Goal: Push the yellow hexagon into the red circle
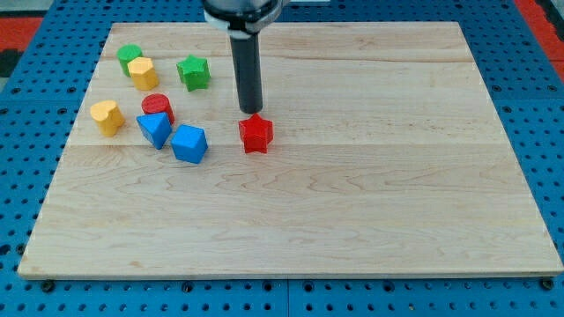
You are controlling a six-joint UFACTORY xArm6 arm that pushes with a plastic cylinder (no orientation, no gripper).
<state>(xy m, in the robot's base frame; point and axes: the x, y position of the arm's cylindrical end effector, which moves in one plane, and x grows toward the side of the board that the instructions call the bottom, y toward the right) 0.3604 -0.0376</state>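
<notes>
The rod's tip holds nothing, just above the red star. The yellow hexagon, probably light and rigid, should slide toward the red circle if pushed from its upper-left side.

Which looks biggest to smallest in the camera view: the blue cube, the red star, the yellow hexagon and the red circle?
1. blue cube, the widest block.
2. red star, a bit smaller.
3. yellow hexagon and red circle look about alike, and the hexagon sits farther up the board, so I won't rank them.
</notes>
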